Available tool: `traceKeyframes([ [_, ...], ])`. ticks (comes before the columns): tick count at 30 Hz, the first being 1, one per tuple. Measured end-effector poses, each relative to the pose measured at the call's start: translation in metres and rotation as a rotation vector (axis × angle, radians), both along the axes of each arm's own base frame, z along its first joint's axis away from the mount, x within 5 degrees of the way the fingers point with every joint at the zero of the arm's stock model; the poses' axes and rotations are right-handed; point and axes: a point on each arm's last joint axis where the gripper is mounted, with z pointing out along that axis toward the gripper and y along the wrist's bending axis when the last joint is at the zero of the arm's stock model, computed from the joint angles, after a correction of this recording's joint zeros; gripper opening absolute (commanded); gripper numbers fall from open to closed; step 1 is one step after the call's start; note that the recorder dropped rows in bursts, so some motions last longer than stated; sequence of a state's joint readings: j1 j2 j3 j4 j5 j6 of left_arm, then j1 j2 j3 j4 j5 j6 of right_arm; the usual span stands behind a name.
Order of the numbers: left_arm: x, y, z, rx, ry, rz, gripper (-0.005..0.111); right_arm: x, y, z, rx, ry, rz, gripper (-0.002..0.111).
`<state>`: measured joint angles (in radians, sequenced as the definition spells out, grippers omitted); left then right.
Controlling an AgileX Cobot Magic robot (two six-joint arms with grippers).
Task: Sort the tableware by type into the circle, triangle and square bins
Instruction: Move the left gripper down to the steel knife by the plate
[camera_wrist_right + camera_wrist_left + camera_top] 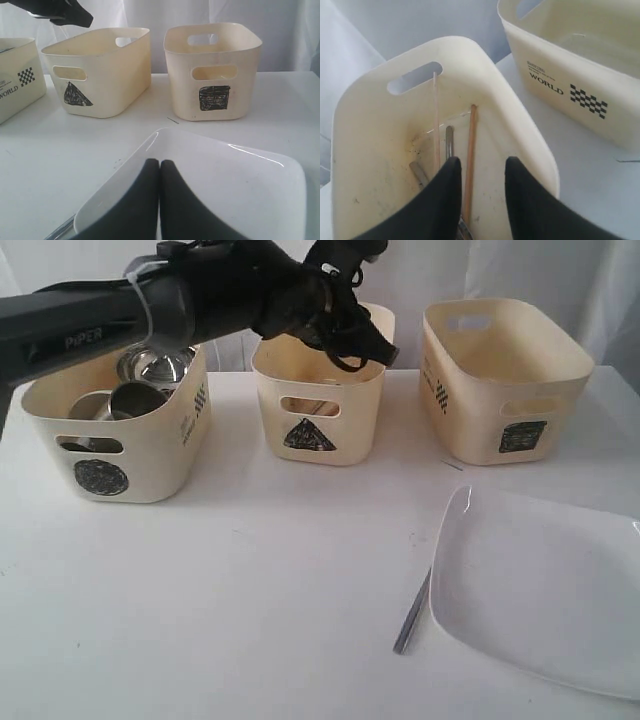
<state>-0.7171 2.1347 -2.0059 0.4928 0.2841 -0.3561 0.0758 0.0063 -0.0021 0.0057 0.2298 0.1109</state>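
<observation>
- The left gripper (pixel 366 346), black, on a dark arm reaching across from the left, hangs above the rim of the cream plastic bin marked with a black triangle (pixel 355 410). That bin is the middle one of three.
- Only the left wrist view shows the claw's state: its two black fingers (pixel 445 200) are spread apart, with nothing between them.
- The same view also looks into the triangle bin. A brown wooden chopstick (pixel 470 150), a paler stick (pixel 436 120) and grey metal utensil handles (pixel 449 142) lean against its inner wall.
- In the exterior view, the cream bin marked with a black circle (pixel 150 455) holds a steel mug (pixel 135 398), with another steel vessel (pixel 158 364) behind it. The right wrist view shows only this bin's side.
- The cream bin marked with a black square (pixel 480 390) stands on the right. None of the views shows its floor.
- The large white rounded-square plate (pixel 540 580) lies on the white table (pixel 250 590), in front of the square bin.
- A loose metal utensil (pixel 412 612) lies at the plate's left edge.
- The right gripper (pixel 160 167) appears only in its own wrist view. Its black fingers are pressed together with nothing between them, above the plate's near rim. Contact with the plate cannot be determined.
</observation>
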Motion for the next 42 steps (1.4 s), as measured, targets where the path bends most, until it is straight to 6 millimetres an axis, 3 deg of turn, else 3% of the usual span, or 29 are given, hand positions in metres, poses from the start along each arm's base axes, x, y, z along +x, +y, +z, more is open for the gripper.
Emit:
traceKeyframes([
  [8, -0.024, 0.002, -0.007, 0.062, 0.105, -0.043, 0.036, 0.0, 0.0, 0.0, 0.0, 0.0, 0.0, 0.0],
  [19, -0.076, 0.005, -0.01, 0.142, 0.273, -0.083, 0.036, 0.0, 0.0, 0.0, 0.0, 0.0, 0.0, 0.0],
  [29, -0.121, -0.008, -0.04, 0.244, 0.534, -0.122, 0.036, 0.0, 0.0, 0.0, 0.0, 0.0, 0.0, 0.0],
  [36, -0.138, -0.018, -0.048, 0.233, 0.596, -0.156, 0.036, 0.0, 0.0, 0.0, 0.0, 0.0, 0.0, 0.0],
  [42, -0.142, -0.023, -0.068, 0.254, 0.663, -0.146, 0.036, 0.0, 0.0, 0.0, 0.0, 0.0, 0.0, 0.0],
])
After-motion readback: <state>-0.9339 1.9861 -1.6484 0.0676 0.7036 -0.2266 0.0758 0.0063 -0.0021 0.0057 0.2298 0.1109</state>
